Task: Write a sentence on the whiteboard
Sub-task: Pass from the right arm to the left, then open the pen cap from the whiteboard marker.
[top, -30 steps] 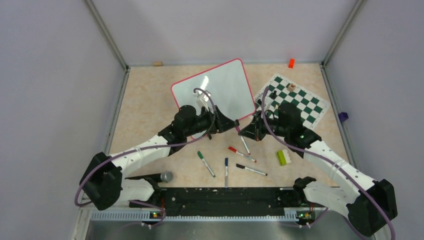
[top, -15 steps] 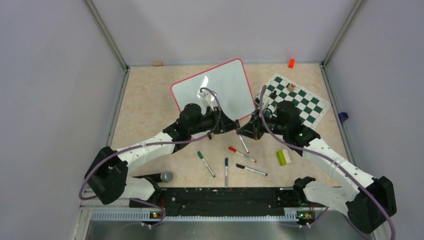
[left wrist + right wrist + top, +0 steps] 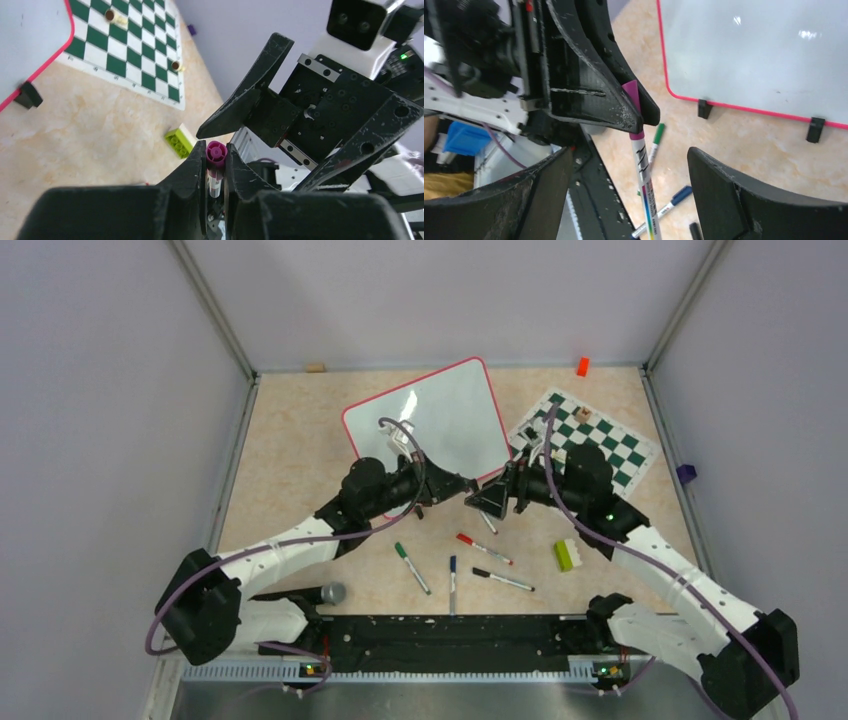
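Whiteboard rests on the table's far middle, beside the chess mat. Left gripper pinches the purple marker at its capped end; right gripper gapes wide around the barrel, untouching

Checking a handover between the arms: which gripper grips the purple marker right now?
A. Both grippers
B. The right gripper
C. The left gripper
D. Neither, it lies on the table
C: in the left wrist view the left gripper pinches the capped end of the purple marker, while in the right wrist view the right gripper has its jaws wide apart on either side, touching nothing.
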